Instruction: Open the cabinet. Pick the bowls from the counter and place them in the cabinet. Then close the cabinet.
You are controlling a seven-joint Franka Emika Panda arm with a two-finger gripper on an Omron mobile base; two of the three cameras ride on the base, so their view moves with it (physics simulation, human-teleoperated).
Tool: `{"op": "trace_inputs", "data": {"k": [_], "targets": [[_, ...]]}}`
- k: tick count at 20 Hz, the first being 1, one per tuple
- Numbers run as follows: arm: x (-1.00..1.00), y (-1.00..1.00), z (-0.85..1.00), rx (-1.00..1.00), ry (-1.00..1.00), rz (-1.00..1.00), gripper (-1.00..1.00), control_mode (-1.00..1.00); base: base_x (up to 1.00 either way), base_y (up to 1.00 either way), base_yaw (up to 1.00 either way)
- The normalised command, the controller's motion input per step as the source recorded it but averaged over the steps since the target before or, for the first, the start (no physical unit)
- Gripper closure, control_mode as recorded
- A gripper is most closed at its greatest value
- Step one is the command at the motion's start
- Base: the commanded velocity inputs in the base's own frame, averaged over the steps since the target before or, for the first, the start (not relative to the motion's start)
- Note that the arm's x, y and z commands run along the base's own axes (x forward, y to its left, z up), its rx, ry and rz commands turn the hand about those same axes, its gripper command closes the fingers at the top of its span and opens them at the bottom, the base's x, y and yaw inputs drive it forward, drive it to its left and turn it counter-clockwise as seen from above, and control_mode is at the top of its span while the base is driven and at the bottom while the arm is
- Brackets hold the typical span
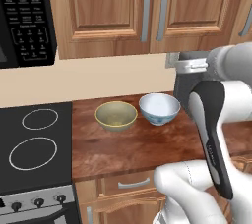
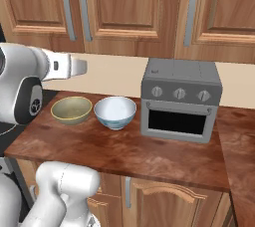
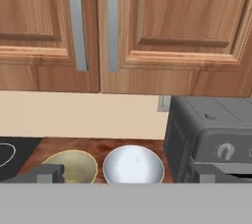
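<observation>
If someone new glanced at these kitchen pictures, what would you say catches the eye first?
Probably the two bowls side by side on the reddish wood counter: the olive-yellow bowl nearer the black stovetop, and the white and blue bowl next to the grey toaster oven. Above them hangs the wooden cabinet, both doors shut, with its two long grey handles close together. The gripper is open, facing the cabinet.

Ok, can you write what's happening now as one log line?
cabinet: shut | bowls: on counter | gripper: open, empty
</observation>
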Motion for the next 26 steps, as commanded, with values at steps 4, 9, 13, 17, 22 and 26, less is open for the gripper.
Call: {"op": "trace_inputs", "data": {"k": [4,9,13,17,22,26], "targets": [[0.00,-0.03,0.35,0.00,0.00,0.00,-1.00,-1.00,0.00,0.00,0.00],[0.00,-0.07,0.27,0.00,0.00,0.02,-1.00,-1.00,0.00,0.00,0.00],[0.01,-0.03,0.33,0.00,-0.02,0.01,-1.00,-1.00,0.00,0.00,0.00],[0.01,0.00,0.27,0.00,-0.04,0.01,-1.00,-1.00,0.00,0.00,0.00],[0.23,0.07,0.04,0.00,-0.05,0.00,-1.00,-1.00,0.00,0.00,0.00],[0.45,0.11,0.00,0.00,-0.05,0.00,-1.00,-1.00,0.00,0.00,0.00]]}}
